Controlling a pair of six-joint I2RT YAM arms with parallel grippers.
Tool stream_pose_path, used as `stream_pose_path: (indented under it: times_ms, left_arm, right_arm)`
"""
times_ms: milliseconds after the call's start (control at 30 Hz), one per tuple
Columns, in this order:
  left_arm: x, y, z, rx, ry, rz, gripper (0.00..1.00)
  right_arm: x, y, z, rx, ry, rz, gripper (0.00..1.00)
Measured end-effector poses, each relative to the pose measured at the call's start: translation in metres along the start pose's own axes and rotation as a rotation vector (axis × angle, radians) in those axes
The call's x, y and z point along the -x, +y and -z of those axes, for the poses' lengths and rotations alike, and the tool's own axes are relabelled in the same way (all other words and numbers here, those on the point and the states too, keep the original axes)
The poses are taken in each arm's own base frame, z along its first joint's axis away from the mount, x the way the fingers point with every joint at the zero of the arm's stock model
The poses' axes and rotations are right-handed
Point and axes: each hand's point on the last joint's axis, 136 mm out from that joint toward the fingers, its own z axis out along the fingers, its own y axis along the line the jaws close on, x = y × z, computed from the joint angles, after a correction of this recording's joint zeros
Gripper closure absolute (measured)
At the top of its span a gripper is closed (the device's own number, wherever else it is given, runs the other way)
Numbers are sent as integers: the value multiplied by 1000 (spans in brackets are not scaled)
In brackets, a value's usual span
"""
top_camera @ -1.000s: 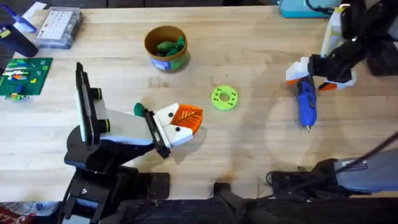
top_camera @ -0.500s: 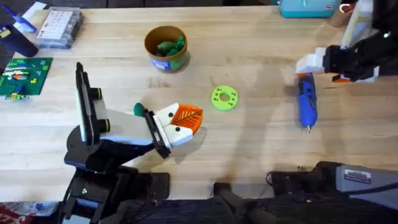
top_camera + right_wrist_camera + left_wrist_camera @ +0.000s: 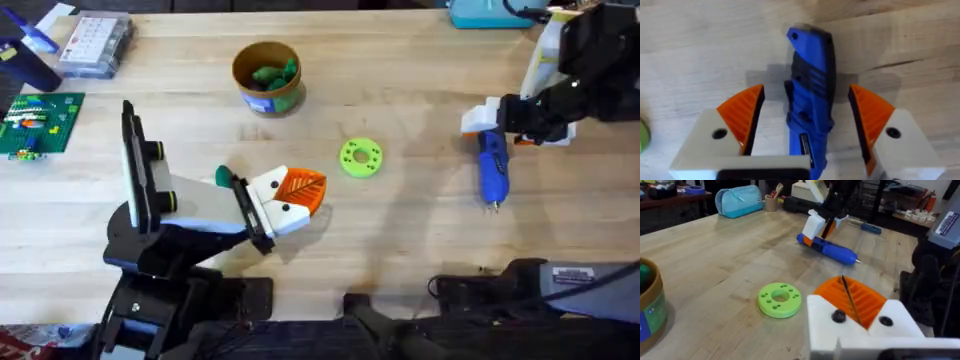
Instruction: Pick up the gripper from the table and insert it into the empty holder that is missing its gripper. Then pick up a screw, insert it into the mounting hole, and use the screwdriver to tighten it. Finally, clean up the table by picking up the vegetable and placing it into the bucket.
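Note:
The blue screwdriver (image 3: 492, 170) lies on the table at the right, bit toward the front edge. My right gripper (image 3: 497, 128) stands open just over its rear end, and the orange pads (image 3: 742, 112) flank the blue body (image 3: 810, 85) without touching it. My left gripper (image 3: 310, 188) rests shut and empty near the table's middle, orange pads (image 3: 860, 297) pressed together. The mustard bucket (image 3: 240, 70) at the back holds dark-green vegetable pieces (image 3: 270, 72). The loose gripper, holder and screw are out of view.
A lime-green disc with holes (image 3: 361, 157) lies between my grippers. A small dark-green round shape (image 3: 222, 177) sits by my left wrist. At the back left are a clear parts box (image 3: 95, 45) and a green board (image 3: 38, 122). A teal pouch (image 3: 490, 12) lies back right.
The right gripper drew away to the right and farther back half a second ago, then came back over the screwdriver's rear end. The screwdriver and the left arm stayed put.

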Motion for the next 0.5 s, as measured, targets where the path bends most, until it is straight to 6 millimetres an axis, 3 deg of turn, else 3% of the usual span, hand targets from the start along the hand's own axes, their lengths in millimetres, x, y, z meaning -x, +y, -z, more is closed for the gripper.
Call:
stream_pose_path:
  times_ms: [267,500]
  left_arm:
    - [0,0,0,0,0,0,981]
    - [0,0,0,0,0,0,981]
  right_arm:
    - [-3,-1,-23,-1,52,0,19]
    - [-7,-1,-25,-4,72,11,40]
